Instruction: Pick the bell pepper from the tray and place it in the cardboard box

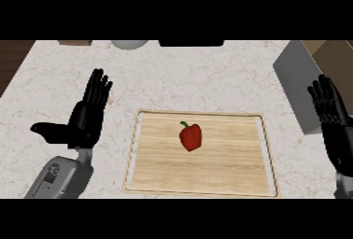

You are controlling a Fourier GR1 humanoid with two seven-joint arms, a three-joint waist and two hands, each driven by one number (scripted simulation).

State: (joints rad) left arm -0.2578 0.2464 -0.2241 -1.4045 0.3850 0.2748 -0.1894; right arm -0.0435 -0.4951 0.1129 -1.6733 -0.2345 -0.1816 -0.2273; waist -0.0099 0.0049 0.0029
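Head view, looking steeply down on a pale marbled table (200,79).

Nearest: wooden tray (200,179), rectangular with a raised rim, flat on the table; used below as the landmark.

On the tray, slightly above its centre: 1 red bell pepper (191,137) with a green stem, lying on the wood, clear of every rim and touched by neither hand.

Left of the tray, beside its left rim but not touching it: left hand (86,119) on a grey forearm, fingers straight and apart, pointing away, thumb stuck out to the side; holding nothing.

Right of the tray, near the view's right edge and clear of the tray's rim: right hand (331,109), fingers straight, apart and upright; likewise empty.

Beyond the tray's right far corner: cardboard box (310,79), grey side wall toward the tray, brown inside visible at the top, partly overlapped by the right hand.

Far beyond the tray, along the table's back edge: a grey rounded object (130,44), a dark object (192,43) and a small brown object (74,42), all cut off and not identifiable.
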